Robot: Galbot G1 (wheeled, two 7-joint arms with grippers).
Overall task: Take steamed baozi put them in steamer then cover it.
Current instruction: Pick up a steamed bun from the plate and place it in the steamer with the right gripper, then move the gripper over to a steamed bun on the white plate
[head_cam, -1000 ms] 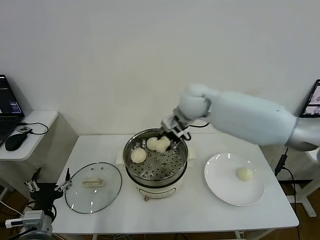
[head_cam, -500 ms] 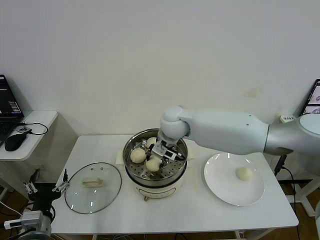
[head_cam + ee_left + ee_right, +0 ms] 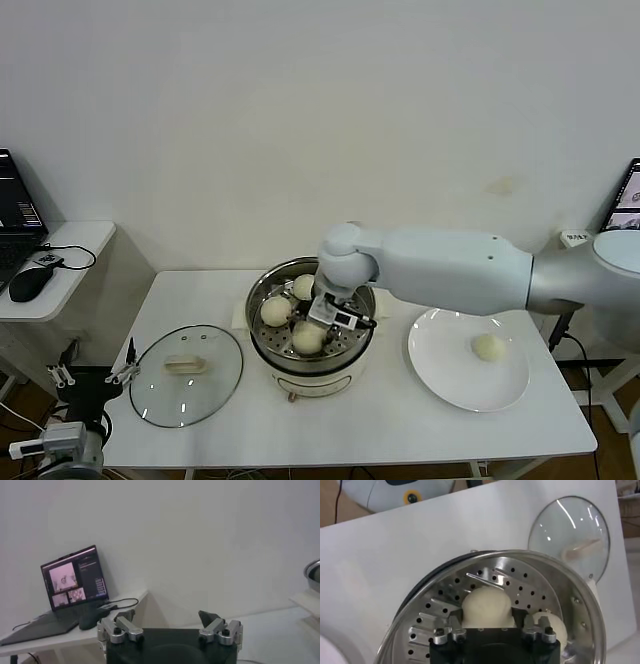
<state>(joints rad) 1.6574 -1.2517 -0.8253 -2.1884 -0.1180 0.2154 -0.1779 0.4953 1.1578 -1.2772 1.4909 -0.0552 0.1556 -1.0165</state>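
The steel steamer [image 3: 302, 364] stands mid-table on its cream base. Three baozi lie on its perforated tray [image 3: 520, 582]: one at the left [image 3: 276, 311], one at the back [image 3: 303, 287], one at the front [image 3: 308, 341]. My right gripper [image 3: 313, 327] reaches into the pot and stands open, its fingers flanking the front baozi [image 3: 486, 604], which rests on the tray. Another baozi [image 3: 551, 625] lies beside it. A further baozi [image 3: 488, 347] sits on the white plate [image 3: 448, 372]. The glass cover [image 3: 216, 366] lies flat, left of the steamer. My left gripper [image 3: 170, 617] hangs open and empty raised just off the table's front-left corner [image 3: 95, 378].
A side table at the far left carries a laptop [image 3: 75, 577] and a black mouse [image 3: 30, 283]. The white wall runs right behind the table. Another screen's edge [image 3: 630, 200] shows at the far right.
My right gripper carried a baozi from the steamer's back rim down to the front of the tray and opened around it. The left arm kept still.
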